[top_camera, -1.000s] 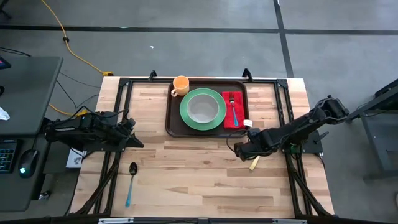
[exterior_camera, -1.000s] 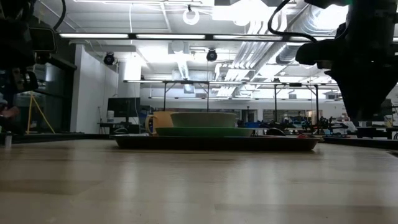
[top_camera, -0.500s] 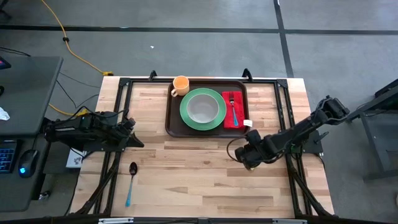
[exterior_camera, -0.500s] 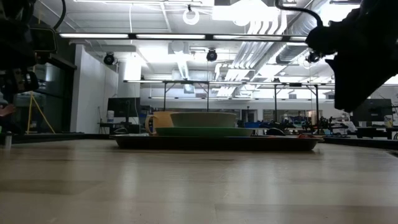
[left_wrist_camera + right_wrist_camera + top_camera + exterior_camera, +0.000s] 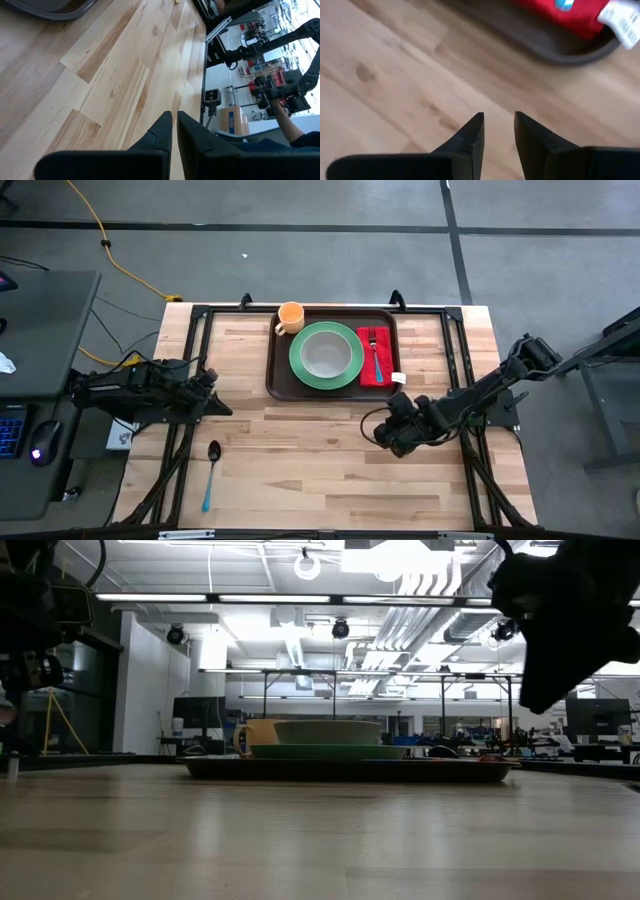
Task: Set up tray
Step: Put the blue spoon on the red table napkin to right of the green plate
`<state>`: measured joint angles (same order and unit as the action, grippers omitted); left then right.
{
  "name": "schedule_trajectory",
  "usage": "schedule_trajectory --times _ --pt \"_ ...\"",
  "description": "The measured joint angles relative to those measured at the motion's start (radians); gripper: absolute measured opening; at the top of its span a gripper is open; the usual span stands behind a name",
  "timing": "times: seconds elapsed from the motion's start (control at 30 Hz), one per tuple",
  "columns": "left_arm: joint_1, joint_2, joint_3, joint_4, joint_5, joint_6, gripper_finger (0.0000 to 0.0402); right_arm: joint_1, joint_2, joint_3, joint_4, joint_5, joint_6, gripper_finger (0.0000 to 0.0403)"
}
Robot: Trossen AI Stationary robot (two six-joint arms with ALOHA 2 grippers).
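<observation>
my right gripper [image 5: 384, 434] hangs over bare table [image 5: 300, 450] just off the tray's [image 5: 277, 375] 5 o'clock corner, arm stretched in low from 3 o'clock, wrist bent so the fingers [image 5: 470, 132] point down at the wood. fingers a little apart, nothing between them. right wrist view shows the tray's [image 5: 555, 52] rounded corner ahead, with the red napkin [image 5: 575, 17] on it and a white tag [image 5: 620, 22] at the napkin's edge; print on the tag too blurred to read.

my left gripper [image 5: 215, 405] sits at 9 o'clock of the table, arm folded low along the edge, fingers [image 5: 162, 130] nearly together with only a thin slit, holding nothing, aimed across the wood toward the far side. left wrist view catches a cardboard box [image 5: 231, 120] with a blue label in the room beyond, text unreadable, and a person's hand [image 5: 272, 102] on another rig.

tray sits at 12 o'clock of the table, long side along the far edge. on it: green plate [image 5: 300, 370] with a grey bowl [image 5: 325, 355] at center, orange mug [image 5: 290, 316] at its 11 o'clock corner, red napkin [image 5: 365, 365] at 3 o'clock of the plate with a blue-handled fork [image 5: 376, 355] on top. a spoon [image 5: 210, 472] with a blue handle lies on the table at 7 o'clock, near my left gripper, well apart from the tray.
</observation>
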<state>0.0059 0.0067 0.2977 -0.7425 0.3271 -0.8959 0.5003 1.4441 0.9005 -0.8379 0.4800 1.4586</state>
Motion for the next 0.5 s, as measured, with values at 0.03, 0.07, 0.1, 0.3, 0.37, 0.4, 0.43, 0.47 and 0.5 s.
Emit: schedule_trajectory --times 0.03,0.07,0.1,0.3,0.37,0.4,0.43,0.47,0.5 --pt "0.0 0.0 0.0 0.0 0.0 0.0 0.0056 0.0 0.0 0.0 -0.002 -0.023 0.005 0.0085" --pt "0.0 0.0 0.0 0.0 -0.002 0.0 0.0056 0.0 0.0 0.0 -0.002 -0.044 0.017 0.0085" --pt "0.0 0.0 0.0 0.0 -0.005 0.0 0.0056 0.0 0.0 0.0 -0.006 -0.059 0.019 0.0085" --pt "0.0 0.0 0.0 0.0 -0.024 0.0 0.0056 -0.001 0.0 0.0 -0.034 -0.121 -0.019 0.0085" --pt "0.0 0.0 0.0 0.0 -0.024 0.0 0.0056 -0.001 0.0 0.0 -0.032 -0.093 -0.011 0.0085" --pt "0.0 0.0 0.0 0.0 -0.025 0.0 0.0056 -0.001 0.0 0.0 -0.032 -0.072 -0.008 0.0085" --pt "0.0 0.0 0.0 0.0 -0.025 0.0 0.0056 -0.001 0.0 0.0 -0.032 -0.054 -0.016 0.0085" --pt "0.0 0.0 0.0 0.0 -0.025 0.0 0.0056 -0.001 0.0 0.0 -0.029 -0.038 -0.032 0.0085" --pt "0.0 0.0 0.0 0.0 -0.025 0.0 0.0056 -0.001 0.0 0.0 -0.026 -0.024 -0.048 0.0085"
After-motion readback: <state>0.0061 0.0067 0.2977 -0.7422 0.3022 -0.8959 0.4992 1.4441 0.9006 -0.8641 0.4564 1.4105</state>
